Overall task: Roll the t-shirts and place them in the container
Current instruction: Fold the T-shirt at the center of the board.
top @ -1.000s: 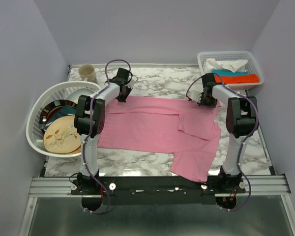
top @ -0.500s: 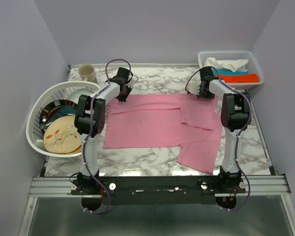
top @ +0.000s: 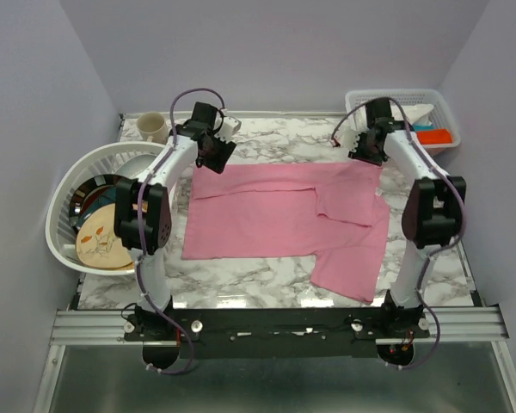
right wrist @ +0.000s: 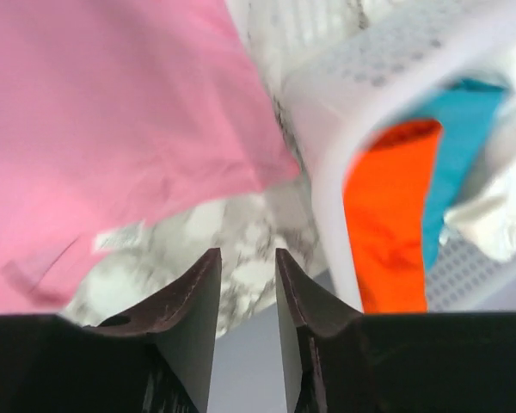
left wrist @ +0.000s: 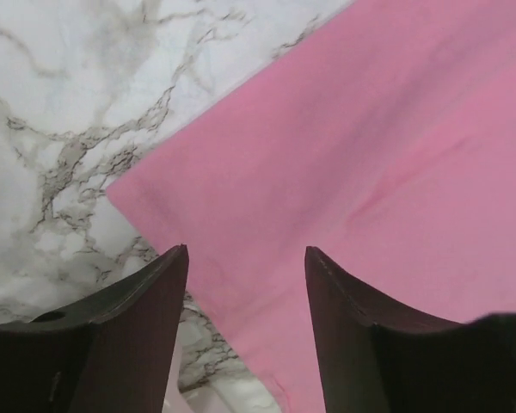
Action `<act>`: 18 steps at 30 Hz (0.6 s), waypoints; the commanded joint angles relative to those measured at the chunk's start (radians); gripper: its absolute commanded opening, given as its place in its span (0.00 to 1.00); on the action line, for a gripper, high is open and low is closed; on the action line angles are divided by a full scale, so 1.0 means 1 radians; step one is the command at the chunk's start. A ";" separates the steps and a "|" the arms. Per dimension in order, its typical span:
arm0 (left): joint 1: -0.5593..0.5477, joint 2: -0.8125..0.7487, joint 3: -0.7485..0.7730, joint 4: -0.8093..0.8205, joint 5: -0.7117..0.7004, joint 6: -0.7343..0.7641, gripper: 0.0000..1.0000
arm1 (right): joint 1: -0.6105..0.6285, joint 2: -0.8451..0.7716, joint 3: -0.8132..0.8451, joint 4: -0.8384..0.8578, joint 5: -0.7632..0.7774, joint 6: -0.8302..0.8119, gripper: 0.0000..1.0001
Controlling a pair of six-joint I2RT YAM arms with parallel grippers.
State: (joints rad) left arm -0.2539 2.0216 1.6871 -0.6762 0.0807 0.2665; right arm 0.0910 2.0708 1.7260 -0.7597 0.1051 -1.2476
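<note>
A light-pink t-shirt point(top: 284, 215) lies spread on the marble table, one sleeve folded inward and a flap reaching the near right. My left gripper point(top: 213, 153) hovers over the shirt's far left corner point(left wrist: 146, 194), open, with pink fabric seen below the gap between its fingers and nothing held. My right gripper point(top: 366, 148) is lifted above the shirt's far right corner point(right wrist: 241, 163), open by a narrow gap and empty. In the right wrist view only bare marble shows between the fingers point(right wrist: 193, 292).
A white basket point(top: 430, 103) with orange, teal and white cloths stands at the far right, close to my right gripper. A round white rack point(top: 64, 215) with plates sits at the left edge. A beige mug point(top: 153, 127) is at the far left.
Both grippers let go of the shirt's far corners and rose away toward the back. The shirt, pulled farther back and flatter since a second ago, now lies still.
</note>
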 commanded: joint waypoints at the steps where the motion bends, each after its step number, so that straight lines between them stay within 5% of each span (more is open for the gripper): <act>1: 0.002 -0.168 -0.010 -0.132 0.235 -0.001 0.76 | 0.000 -0.332 -0.150 -0.243 -0.318 0.028 0.44; 9: -0.016 -0.299 -0.227 -0.102 0.268 0.011 0.76 | -0.017 -0.819 -0.879 0.054 -0.485 -0.277 0.45; 14: -0.022 -0.311 -0.241 -0.109 0.251 0.027 0.76 | -0.017 -0.854 -0.807 -0.304 -0.642 -0.412 0.44; 18: -0.022 -0.323 -0.237 -0.111 0.243 0.033 0.76 | -0.019 -0.894 -0.864 -0.515 -0.522 -0.567 0.43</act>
State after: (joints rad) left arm -0.2707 1.7206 1.4311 -0.7830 0.3046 0.2787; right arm 0.0784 1.2350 0.8856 -0.9947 -0.4240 -1.5913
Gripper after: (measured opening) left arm 0.758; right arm 0.441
